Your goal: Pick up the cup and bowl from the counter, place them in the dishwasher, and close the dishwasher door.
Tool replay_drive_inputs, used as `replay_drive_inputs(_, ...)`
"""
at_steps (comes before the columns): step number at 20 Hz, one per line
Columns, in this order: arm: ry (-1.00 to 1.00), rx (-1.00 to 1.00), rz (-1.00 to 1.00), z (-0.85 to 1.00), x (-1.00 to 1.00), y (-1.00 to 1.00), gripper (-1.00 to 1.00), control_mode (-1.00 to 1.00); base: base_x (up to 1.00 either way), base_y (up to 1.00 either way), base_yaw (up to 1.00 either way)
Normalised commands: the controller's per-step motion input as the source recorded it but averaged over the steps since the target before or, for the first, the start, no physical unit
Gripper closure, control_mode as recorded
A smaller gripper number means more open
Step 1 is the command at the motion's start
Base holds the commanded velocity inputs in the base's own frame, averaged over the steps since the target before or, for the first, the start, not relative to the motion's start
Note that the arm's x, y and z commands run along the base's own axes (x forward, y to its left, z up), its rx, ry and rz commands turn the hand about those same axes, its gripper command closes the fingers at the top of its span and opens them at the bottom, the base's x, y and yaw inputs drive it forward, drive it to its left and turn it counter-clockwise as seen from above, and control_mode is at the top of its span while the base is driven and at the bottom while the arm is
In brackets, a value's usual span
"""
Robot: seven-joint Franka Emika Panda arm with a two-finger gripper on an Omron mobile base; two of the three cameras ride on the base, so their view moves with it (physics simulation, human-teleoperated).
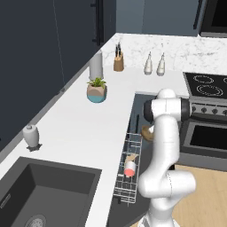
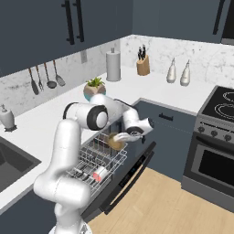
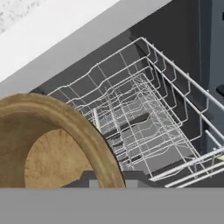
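We take the white wire rack (image 2: pixel 98 162) as our landmark. It stands pulled out of the dishwasher (image 1: pixel 137 111) over the lowered dishwasher door (image 2: pixel 130 176), and its raised wire sides and rows of tines stand in the way of anything coming down into it. One cup (image 1: pixel 130 167) lies on its side in the rack's near end, salmon-red end facing out. One bowl (image 2: pixel 115 141), tan and wood-like, hangs above the rack's far end, clear of the wires; in the hand view the bowl (image 3: pixel 52 144) fills the lower left with the rack below and beyond it.

On the countertop (image 1: pixel 84 128) behind the rack we count one plant pot (image 1: pixel 96 91), one tall grey cylinder (image 1: pixel 95 65), one knife block (image 1: pixel 118 62) and two pale bottles (image 1: pixel 154 64). One soap dispenser (image 1: pixel 31 135) stands by the dark sink (image 1: pixel 40 195), well apart from the rack. One oven (image 2: pixel 212 155) with knobs stands across the floor from the rack.

The arm rises beside the rack's near end, bends at a raised elbow, and reaches forward over the rack with the wrist turned downward. The tool (image 2: pixel 119 138) is clamped narrowly on the bowl's rim.
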Motion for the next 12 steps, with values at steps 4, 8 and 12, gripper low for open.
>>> replay_drive_inputs(4,-0.12,-0.14,0.19,-0.63,0.16,0.19,1.0,-1.0,0.0,0.0,0.0)
replay_drive_inputs(8,-0.19,-0.16,0.16,-0.61,0.0,0.27,1.0,-1.0,0.0,0.0,0.0)
replay_drive_inputs(12,-0.17,-0.06,0.07,-0.37,0.11,0.47,1.0,-1.0,0.0,0.0,0.0)
